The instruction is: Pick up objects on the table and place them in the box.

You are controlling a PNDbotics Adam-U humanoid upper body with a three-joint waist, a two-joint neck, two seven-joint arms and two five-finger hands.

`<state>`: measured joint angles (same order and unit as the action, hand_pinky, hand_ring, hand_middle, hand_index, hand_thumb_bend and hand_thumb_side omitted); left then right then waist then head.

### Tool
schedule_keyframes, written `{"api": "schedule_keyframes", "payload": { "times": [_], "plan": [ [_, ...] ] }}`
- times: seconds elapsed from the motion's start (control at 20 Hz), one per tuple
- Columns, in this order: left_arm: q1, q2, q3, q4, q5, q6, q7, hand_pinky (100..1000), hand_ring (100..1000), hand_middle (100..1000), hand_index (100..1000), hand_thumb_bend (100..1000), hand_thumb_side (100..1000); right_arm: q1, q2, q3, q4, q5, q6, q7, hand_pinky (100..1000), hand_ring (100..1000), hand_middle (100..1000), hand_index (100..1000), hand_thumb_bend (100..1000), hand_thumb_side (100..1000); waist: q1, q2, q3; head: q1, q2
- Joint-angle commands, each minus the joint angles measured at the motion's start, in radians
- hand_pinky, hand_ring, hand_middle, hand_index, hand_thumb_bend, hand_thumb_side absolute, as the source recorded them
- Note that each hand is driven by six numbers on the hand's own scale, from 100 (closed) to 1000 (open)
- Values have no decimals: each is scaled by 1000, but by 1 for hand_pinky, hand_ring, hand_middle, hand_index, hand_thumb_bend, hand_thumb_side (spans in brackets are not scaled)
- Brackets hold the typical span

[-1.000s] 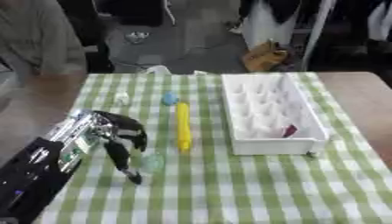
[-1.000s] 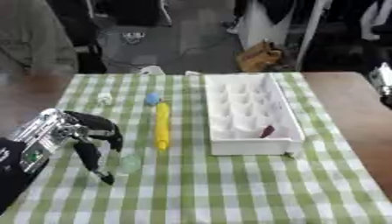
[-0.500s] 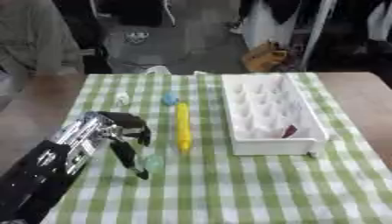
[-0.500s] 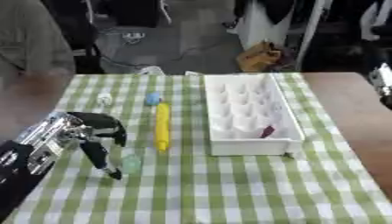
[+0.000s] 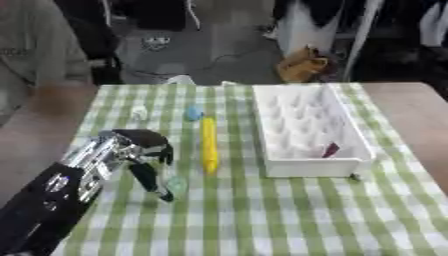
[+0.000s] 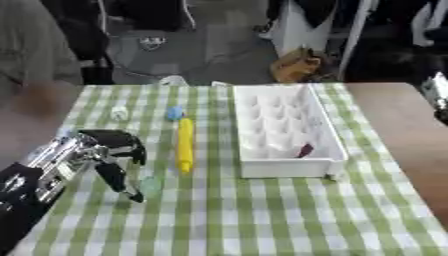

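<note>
One pale small thing (image 5: 178, 184) blurred by left hand (image 5: 131, 150) | fingers curled down, grasp unclear | right hand (image 6: 436, 95) cut off, state unclear

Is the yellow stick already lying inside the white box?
No. The yellow stick lies on the checked cloth, left of the white box.
</note>
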<state>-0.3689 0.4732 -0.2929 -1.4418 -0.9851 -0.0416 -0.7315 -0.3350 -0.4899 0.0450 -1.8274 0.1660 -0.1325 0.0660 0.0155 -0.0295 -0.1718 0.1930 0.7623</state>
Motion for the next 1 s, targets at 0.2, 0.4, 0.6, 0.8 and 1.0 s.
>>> {"api": "schedule_keyframes", "payload": {
  "times": [0.2,0.4,0.6,0.8,1.0],
  "plan": [
    [-21,5,-1,7,32,6,7,741,762,619,759,746,510,-17,-28,-3,-12,0,0,0,742,779,782,945,266,552,-11,2,-2,-2,-11],
    [-25,-1,-4,12,33,5,9,740,761,617,758,735,507,-18,-28,-3,-13,0,0,1,742,779,782,945,266,552,-12,2,-3,-3,-11],
    [-27,-11,-8,20,22,6,17,738,759,612,753,728,495,-18,-27,-2,-13,-1,0,1,742,779,782,945,266,552,-13,2,-2,-5,-11],
    [-28,-20,-10,31,10,7,28,737,757,609,751,714,485,-18,-26,-2,-12,0,0,1,742,779,782,946,266,552,-13,2,-1,-5,-11],
    [-28,-27,-13,44,-1,5,34,736,756,608,749,717,470,-19,-26,-1,-13,0,-1,2,742,779,782,946,266,552,-14,2,0,-6,-11]
  ]
}}
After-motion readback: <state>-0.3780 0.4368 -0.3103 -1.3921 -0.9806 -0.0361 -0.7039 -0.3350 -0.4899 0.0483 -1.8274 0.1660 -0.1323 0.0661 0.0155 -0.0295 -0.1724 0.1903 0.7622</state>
